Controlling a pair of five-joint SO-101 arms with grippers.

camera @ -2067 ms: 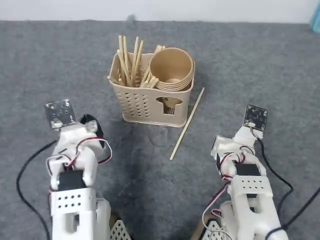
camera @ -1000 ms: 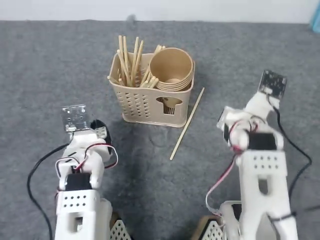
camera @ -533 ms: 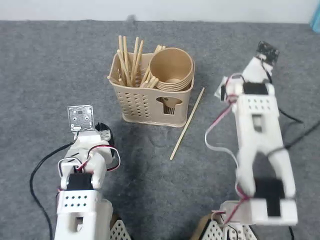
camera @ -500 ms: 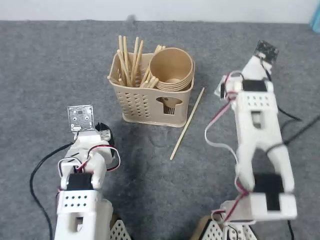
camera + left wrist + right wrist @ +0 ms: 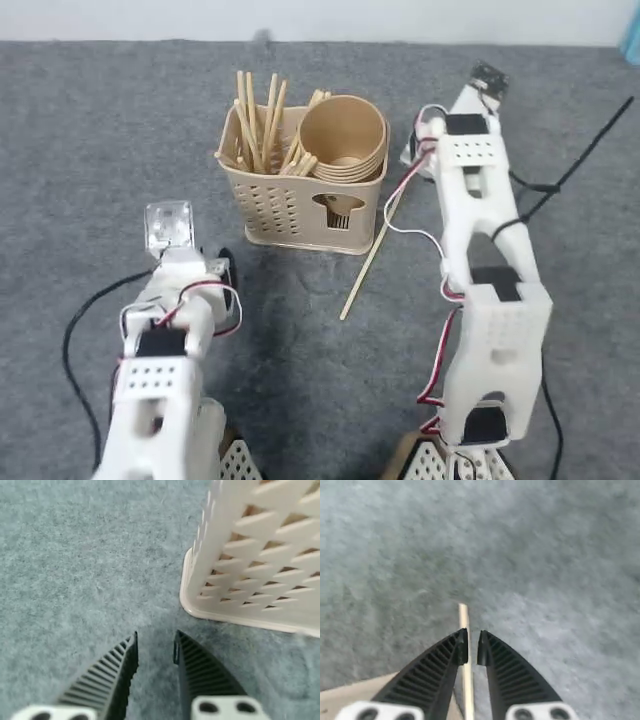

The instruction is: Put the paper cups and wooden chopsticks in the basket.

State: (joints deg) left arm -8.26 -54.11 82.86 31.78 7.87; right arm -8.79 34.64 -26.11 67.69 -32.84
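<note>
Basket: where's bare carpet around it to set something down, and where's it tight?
Bare carpet lies left of the basket, beyond the left gripper, and in front of it between the two arms. Tight on its right: the loose chopstick lies there, with the right gripper at its far end.

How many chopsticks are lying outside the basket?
1. One chopstick lies on the carpet just right of the basket, its far end at the right gripper. The rest stand inside the basket; none seems hidden.
</note>
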